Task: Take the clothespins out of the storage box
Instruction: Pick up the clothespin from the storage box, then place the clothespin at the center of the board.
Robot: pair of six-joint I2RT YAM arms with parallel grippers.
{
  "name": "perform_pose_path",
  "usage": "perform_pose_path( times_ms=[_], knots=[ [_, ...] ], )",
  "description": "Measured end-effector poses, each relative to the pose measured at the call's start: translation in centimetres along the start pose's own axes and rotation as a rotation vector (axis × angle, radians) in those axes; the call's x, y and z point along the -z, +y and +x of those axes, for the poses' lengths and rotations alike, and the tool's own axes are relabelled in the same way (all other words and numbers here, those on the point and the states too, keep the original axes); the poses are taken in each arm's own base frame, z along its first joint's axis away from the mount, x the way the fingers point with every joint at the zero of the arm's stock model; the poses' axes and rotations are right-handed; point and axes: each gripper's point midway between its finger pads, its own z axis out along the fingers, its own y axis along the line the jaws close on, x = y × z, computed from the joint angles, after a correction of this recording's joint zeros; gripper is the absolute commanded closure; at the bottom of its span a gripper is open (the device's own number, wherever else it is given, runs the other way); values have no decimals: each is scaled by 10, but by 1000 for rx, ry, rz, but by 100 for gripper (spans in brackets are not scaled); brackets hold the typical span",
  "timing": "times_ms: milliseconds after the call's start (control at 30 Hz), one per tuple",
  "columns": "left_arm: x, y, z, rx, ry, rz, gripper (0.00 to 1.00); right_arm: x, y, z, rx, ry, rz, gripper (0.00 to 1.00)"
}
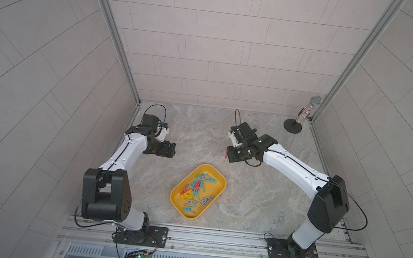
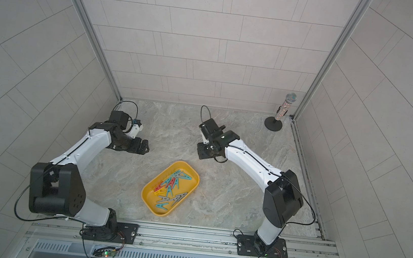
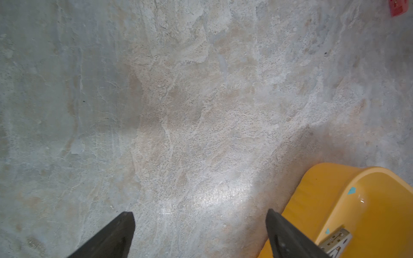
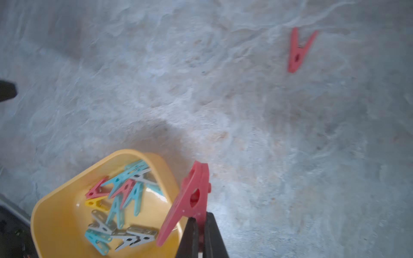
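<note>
The yellow storage box (image 1: pixel 216 189) (image 2: pixel 189 183) lies slantwise mid-table and holds several clothespins (image 1: pixel 197 190) (image 2: pixel 170 187) (image 4: pixel 120 201) in teal, red, grey and yellow. My right gripper (image 4: pixel 201 217) (image 1: pixel 228 155) hovers above the table just beyond the box's far corner, shut on a red clothespin (image 4: pixel 192 196) by one leg. Another red clothespin (image 4: pixel 299 51) lies flat on the table farther from the box. My left gripper (image 3: pixel 199 213) (image 1: pixel 171 150) stands open and empty over bare table, left of the box's far end (image 3: pixel 357 212).
A glittery microphone on a black round stand (image 1: pixel 305 111) (image 2: pixel 283 109) stands in the back right corner. Metal frame posts and tiled walls close in the table on three sides. The arm bases sit on a rail along the front edge.
</note>
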Motion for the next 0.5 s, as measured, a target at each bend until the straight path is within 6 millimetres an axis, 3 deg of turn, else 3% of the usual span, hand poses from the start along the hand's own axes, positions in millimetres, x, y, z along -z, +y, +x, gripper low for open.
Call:
perform_pose_path(
  times_ms=[133, 233, 500],
  knots=[
    [0, -1, 0, -2, 0, 6, 0, -23, -61, -12, -119, 33, 66, 100],
    [0, -2, 0, -3, -1, 13, 0, -46, -90, -17, -157, 72, 106, 100],
    [0, -3, 0, -4, -2, 16, 0, -100, -131, -48, -159, 120, 168, 100]
  ],
)
